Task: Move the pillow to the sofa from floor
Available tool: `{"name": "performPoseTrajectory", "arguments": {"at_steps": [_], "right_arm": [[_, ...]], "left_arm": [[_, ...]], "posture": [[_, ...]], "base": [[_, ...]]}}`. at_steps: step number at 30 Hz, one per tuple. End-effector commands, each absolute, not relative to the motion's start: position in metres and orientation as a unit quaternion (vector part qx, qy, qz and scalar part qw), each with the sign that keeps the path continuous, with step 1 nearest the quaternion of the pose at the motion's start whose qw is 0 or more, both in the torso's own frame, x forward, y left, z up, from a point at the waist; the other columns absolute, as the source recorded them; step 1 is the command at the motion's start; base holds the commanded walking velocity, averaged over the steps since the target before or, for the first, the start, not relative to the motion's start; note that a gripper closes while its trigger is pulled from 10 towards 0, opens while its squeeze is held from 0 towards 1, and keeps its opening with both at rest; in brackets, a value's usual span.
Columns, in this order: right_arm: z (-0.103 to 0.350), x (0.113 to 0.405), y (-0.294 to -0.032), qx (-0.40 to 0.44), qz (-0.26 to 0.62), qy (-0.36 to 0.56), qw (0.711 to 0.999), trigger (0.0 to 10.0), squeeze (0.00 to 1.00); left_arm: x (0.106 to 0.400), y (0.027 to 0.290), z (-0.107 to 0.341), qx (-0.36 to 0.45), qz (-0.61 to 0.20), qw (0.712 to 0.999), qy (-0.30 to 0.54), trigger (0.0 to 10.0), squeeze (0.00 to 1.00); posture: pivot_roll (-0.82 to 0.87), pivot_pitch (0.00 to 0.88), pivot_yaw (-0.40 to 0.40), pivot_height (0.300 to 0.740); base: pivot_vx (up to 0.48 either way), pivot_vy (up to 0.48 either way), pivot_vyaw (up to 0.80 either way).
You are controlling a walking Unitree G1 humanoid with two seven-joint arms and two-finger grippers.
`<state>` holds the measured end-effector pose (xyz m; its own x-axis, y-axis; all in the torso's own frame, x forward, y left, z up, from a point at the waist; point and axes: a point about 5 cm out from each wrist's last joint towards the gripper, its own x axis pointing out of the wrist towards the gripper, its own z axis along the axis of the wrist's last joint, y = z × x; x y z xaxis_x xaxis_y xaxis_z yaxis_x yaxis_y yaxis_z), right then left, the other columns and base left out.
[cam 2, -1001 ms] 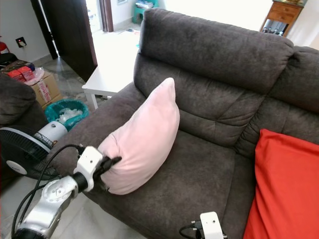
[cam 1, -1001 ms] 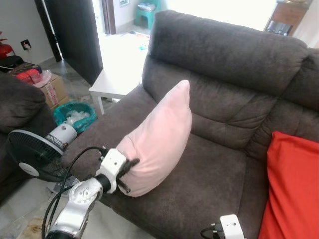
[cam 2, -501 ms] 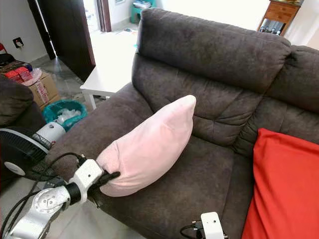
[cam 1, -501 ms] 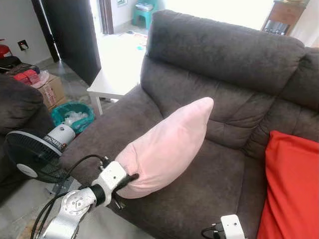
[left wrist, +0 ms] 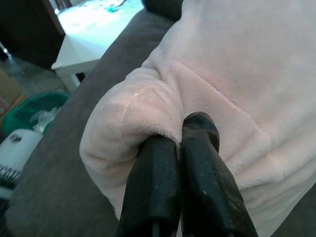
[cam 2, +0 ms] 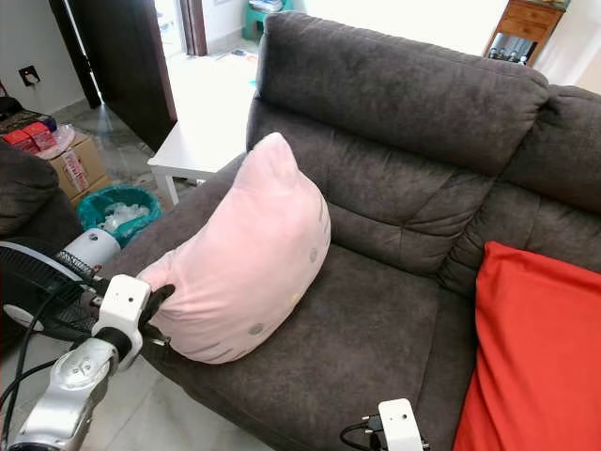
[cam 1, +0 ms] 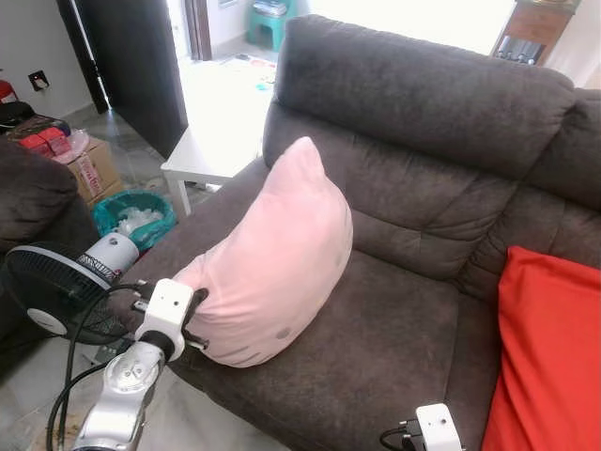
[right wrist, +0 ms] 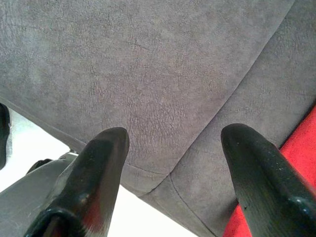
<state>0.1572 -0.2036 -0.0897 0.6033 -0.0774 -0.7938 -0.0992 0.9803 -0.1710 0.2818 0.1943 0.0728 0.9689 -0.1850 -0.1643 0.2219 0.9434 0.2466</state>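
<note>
A pale pink pillow [cam 1: 272, 258] is propped at a slant on the left end of a dark grey sofa [cam 1: 423, 141], its lower bulk resting on the seat near the front edge and its upper corner leaned toward the backrest beside the left armrest. The pillow's lower left corner is pinched by the left gripper [left wrist: 178, 148], whose 2 black fingers [left wrist: 153, 182] are pressed together on a fold of the plush fabric. The right gripper [right wrist: 173, 148] is held low over the front edge of the seat, its 2 fingers spread wide apart with nothing between them. A red cushion [cam 1: 549, 348] is seen at the right end of the sofa. On the floor off the left armrest, a black fan [cam 1: 56, 291], a teal basket [cam 1: 139, 214] and a cardboard box [cam 1: 89, 169] are visible, with a white table [cam 1: 211, 155] behind them.
</note>
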Motion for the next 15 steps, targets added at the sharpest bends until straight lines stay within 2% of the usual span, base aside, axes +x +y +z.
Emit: {"name": "performPoseTrajectory", "arguments": {"at_steps": [1, 6, 11, 12, 13, 14, 15], "right_arm": [[-0.091, 0.153, -0.209, -0.099, 0.001, 0.454, 0.885, 10.0, 0.00], [-0.091, 0.153, -0.209, -0.096, -0.002, 0.454, 0.886, 10.0, 0.00], [-0.092, 0.151, -0.209, -0.092, -0.005, 0.457, 0.885, 10.0, 0.00], [-0.092, 0.150, -0.209, -0.089, -0.006, 0.459, 0.884, 10.0, 0.00], [-0.092, 0.150, -0.208, -0.089, -0.006, 0.460, 0.884, 10.0, 0.00], [-0.092, 0.150, -0.208, -0.089, -0.006, 0.460, 0.883, 10.0, 0.00], [-0.093, 0.149, -0.208, -0.089, -0.006, 0.460, 0.883, 10.0, 0.00]], "left_arm": [[0.279, 0.192, 0.063, 0.130, -0.108, 0.982, 0.087, 10.0, 0.00], [0.282, 0.181, 0.066, 0.135, -0.128, 0.980, 0.070, 10.0, 0.00], [0.290, 0.187, 0.080, 0.127, -0.059, 0.990, 0.019, 10.0, 0.00], [0.291, 0.187, 0.084, 0.125, -0.052, 0.991, 0.006, 10.0, 0.29], [0.291, 0.186, 0.085, 0.124, -0.051, 0.991, 0.004, 10.0, 0.29], [0.292, 0.187, 0.086, 0.122, -0.045, 0.992, 0.000, 10.0, 0.69], [0.293, 0.186, 0.088, 0.119, -0.040, 0.992, -0.005, 10.0, 0.83]], "posture": [[0.13, 0.052, -0.116, 0.740], [0.12, 0.053, -0.113, 0.740], [0.13, 0.042, -0.107, 0.740], [0.12, 0.038, -0.105, 0.740], [0.12, 0.038, -0.105, 0.740], [0.12, 0.036, -0.105, 0.740], [0.12, 0.036, -0.104, 0.740]], "base": [[0.000, 0.000, 0.00], [0.000, 0.000, 0.00], [0.000, 0.000, 0.00], [0.000, 0.000, 0.00], [0.000, 0.000, 0.00], [0.000, 0.000, 0.00], [0.000, 0.000, 0.00]]}}
